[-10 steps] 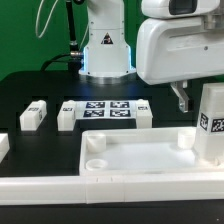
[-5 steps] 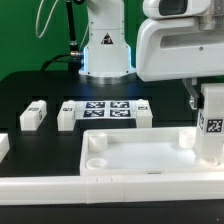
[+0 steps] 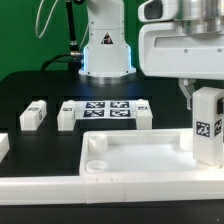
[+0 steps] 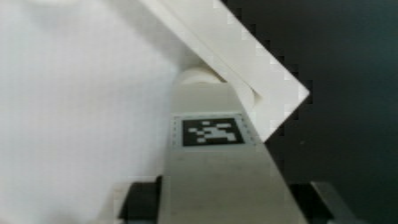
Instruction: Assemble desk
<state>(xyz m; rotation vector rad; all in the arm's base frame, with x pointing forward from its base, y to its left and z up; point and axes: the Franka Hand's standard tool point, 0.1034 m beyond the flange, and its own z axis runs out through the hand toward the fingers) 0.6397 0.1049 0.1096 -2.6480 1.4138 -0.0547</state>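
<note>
Jaws: the gripper (image 3: 204,96) was clamped on the upper end of a leg (image 3: 208,125), with a dark finger (image 4: 143,202) pressed to each side.
Leg: it stood upright at the exterior view's right, tag facing the camera, lower end down by the right end of the tabletop (image 3: 150,158).
Tabletop: it lay flat, rim up, at the front of the black table, with round sockets (image 3: 96,143) open at its left corners.
Deciding relation: the leg's long axis ran straight down from the jaws toward the tabletop's corner rim (image 4: 267,88). The socket there was hidden, so I could not tell whether the leg was lined up with it.
Wrist view only: both fingers and how close the leg's end was to the corner.
Exterior view only: the leg's upright pose, the marker board (image 3: 105,108), and the spare legs (image 3: 33,115) well apart.
</note>
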